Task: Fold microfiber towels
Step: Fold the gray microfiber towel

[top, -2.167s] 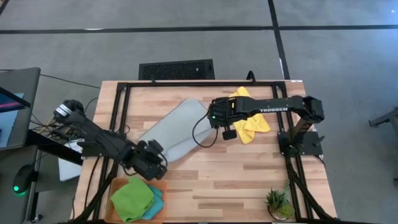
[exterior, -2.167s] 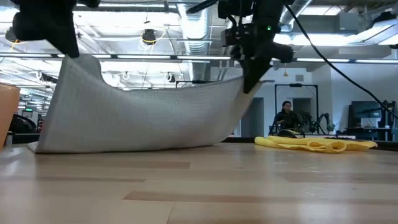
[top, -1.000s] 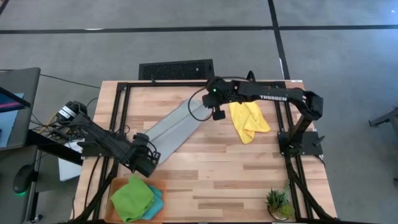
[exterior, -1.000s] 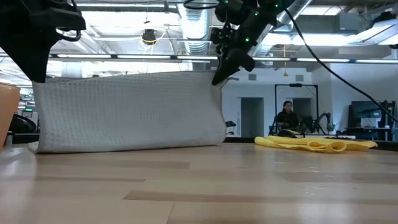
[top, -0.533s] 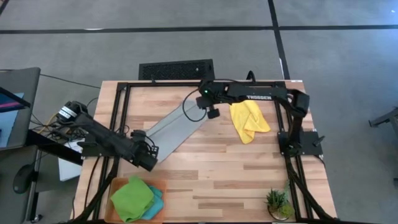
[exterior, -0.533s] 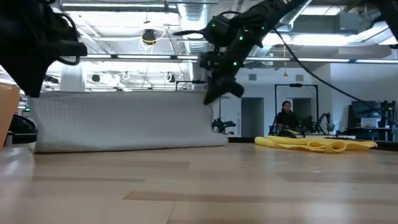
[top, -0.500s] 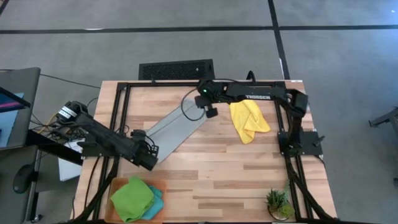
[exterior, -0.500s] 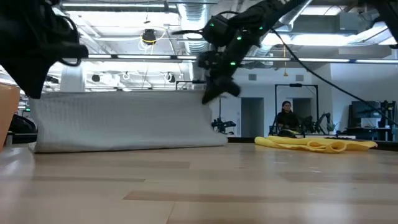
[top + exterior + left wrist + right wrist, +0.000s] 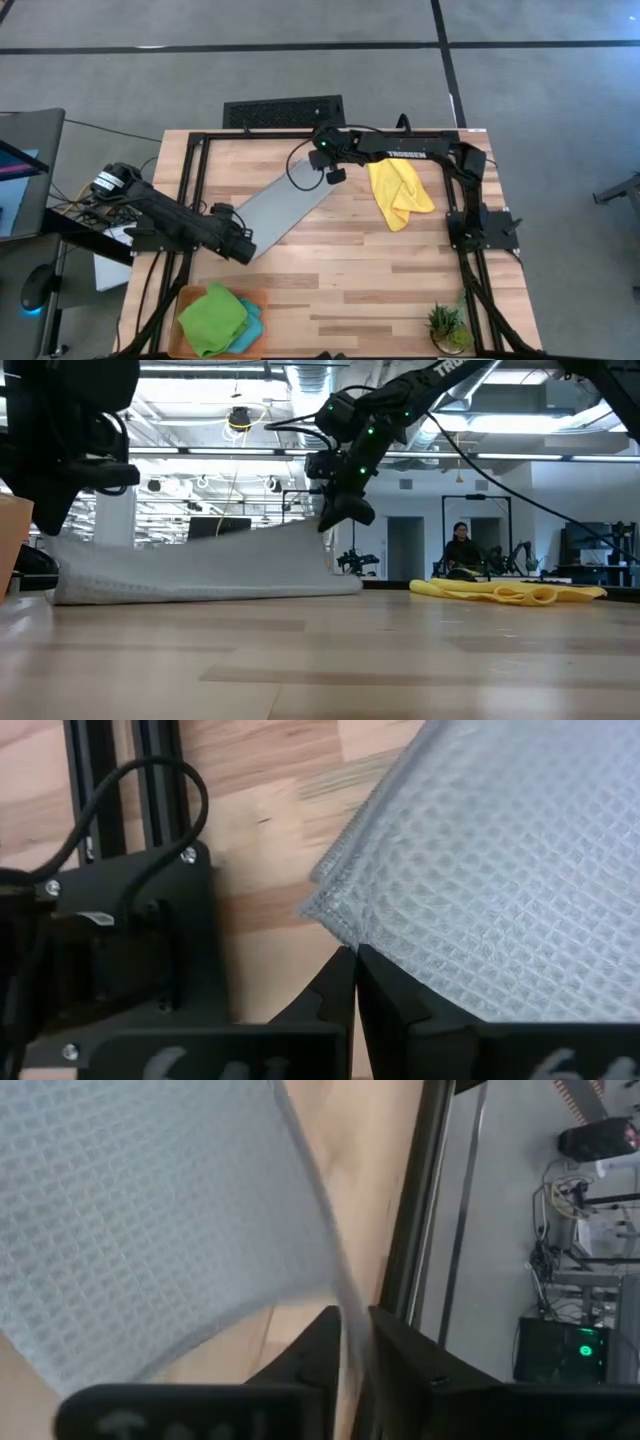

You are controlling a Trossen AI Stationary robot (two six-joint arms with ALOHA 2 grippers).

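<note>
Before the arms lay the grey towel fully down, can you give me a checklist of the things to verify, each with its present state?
1. Left fingers pinch a corner of the light grey waffle-weave microfiber towel: ok, shut on it.
2. Right fingers pinch the opposite end: ok, the edge passes between them.
3. Towel doubled over along its length: ok, two layers show at the left corner.
4. Held edge lowered to the wooden table: not ok, the low view shows it lifted at the right gripper.
5. Crumpled yellow microfiber towel apart from the grey one: ok.
6. Layer edges aligned all along: cannot tell.
</note>
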